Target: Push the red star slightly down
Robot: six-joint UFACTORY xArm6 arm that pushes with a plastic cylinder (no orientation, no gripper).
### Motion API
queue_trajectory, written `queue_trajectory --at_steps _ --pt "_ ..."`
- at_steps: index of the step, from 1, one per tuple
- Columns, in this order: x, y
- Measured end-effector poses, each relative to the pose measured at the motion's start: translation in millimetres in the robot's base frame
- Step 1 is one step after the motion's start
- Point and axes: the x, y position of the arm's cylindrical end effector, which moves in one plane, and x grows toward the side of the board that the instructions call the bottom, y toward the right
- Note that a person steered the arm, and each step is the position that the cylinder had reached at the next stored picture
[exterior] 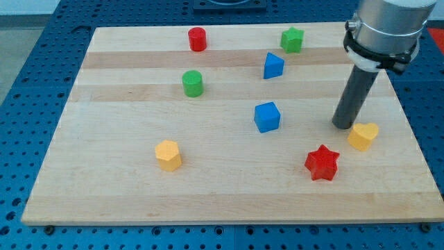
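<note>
While my tip rests beside the yellow heart, the red star lies just below-left; no jaws fitted, no writing legible.

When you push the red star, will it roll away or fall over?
Probably neither. The red star sits low and flat on the wooden board, so it should slide rather than roll. Its points might make it twist if my tip, now above and to the view's right of it, pushes off-centre.

My tip rests on the wooden board, just left of the yellow heart and above the red star. A blue cube sits further left, with a yellow hexagon well apart near the view's bottom left.
</note>
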Motion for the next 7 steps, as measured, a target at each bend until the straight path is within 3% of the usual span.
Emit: queue_trajectory --at_steps 3,7 --pt "31.0 -22.1" --pt "36.4 -69.0"
